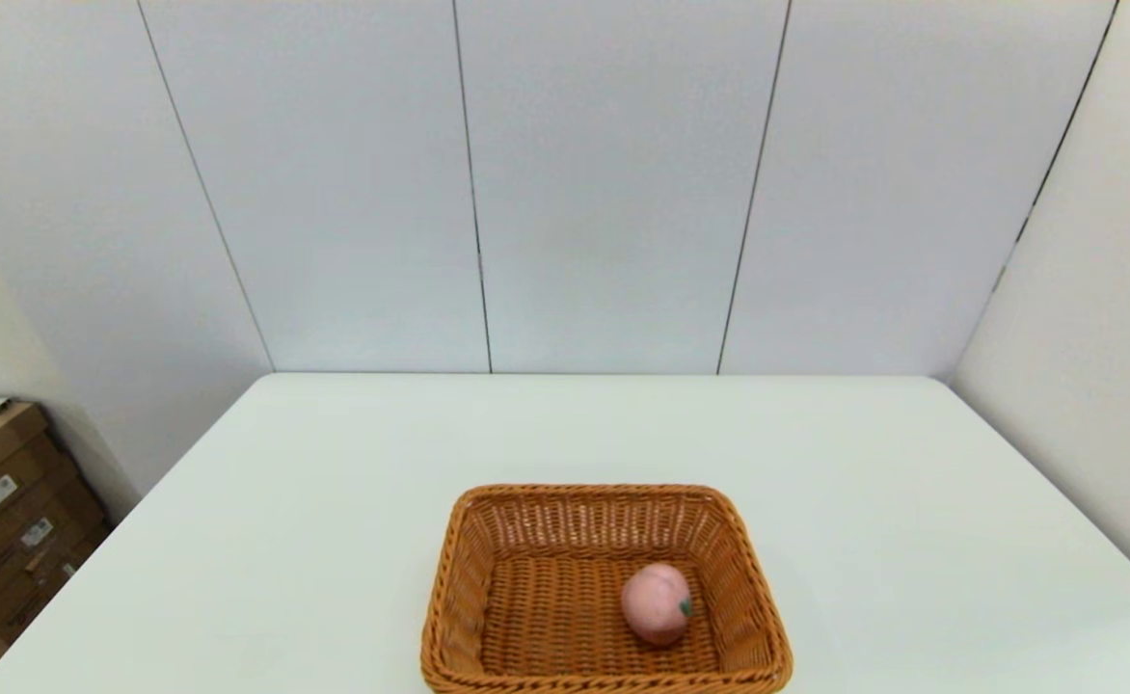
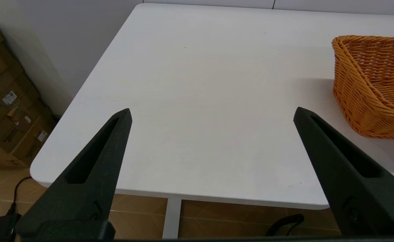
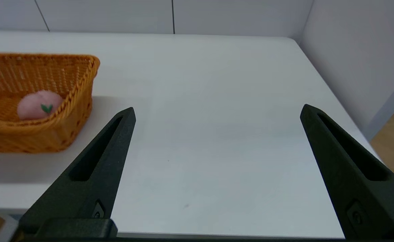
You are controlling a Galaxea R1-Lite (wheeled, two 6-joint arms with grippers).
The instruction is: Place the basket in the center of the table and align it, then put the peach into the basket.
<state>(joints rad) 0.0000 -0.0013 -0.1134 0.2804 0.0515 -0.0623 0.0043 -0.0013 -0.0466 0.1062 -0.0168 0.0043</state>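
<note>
The peach (image 1: pixel 657 603) lies inside the basket (image 1: pixel 605 499), toward its right side, on the white worktop (image 1: pixel 334 501) near the front edge. Both arms sit pulled back off the worktop's near corners: left tool (image 2: pixel 211 116) and right tool (image 3: pixel 218 111) each spread wide, gripping nothing.

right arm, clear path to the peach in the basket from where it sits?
Probably yes. The right gripper is open over bare table, beside the basket. The peach lies uncovered near that side; only the rim stands between, so reach over it from above.
</note>
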